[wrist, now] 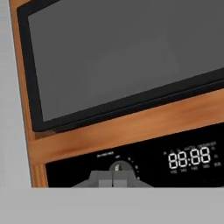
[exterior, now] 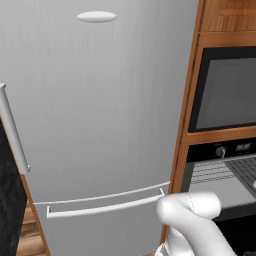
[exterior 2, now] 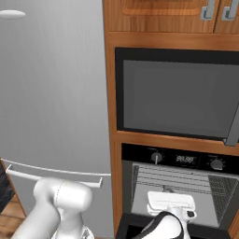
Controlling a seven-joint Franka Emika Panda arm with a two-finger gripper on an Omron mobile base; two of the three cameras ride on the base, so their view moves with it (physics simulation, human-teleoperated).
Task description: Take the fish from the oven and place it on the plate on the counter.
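Directly ahead of my pincer (wrist: 113,183) sits the oven (wrist: 144,164), and I see its black control strip close up in the hand view: the round knob (wrist: 119,166) is just above my fingertips (wrist: 105,182), and the lit display (wrist: 189,157) lies to their right. My two tips stand pressed together with no gap between them and nothing held, so I call the pincer closed and empty.

Above the pincer, past a band of wood, I see the dark glass-fronted appliance (wrist: 127,52) with its black frame, tilted in the hand view because my hand is rolled. From the right base view I make out the hand (exterior 2: 171,203) low in front of the oven cavity (exterior 2: 179,189), with wire racks on the walls behind it; the door looks let down below the hand, though I see only a dark edge of it. From this same view the knob and display sit above the hand, with a second knob (exterior 2: 216,164) further right.

Left of the pincer stands the tall grey fridge (exterior: 95,110), with its long horizontal handle (exterior: 105,206) near my arm's elbow (exterior: 192,207). Wooden cabinet doors (exterior 2: 158,11) run across the top, well above the pincer.

I cannot find the fish in any view; the oven's inside is partly hidden by my hand and arm.
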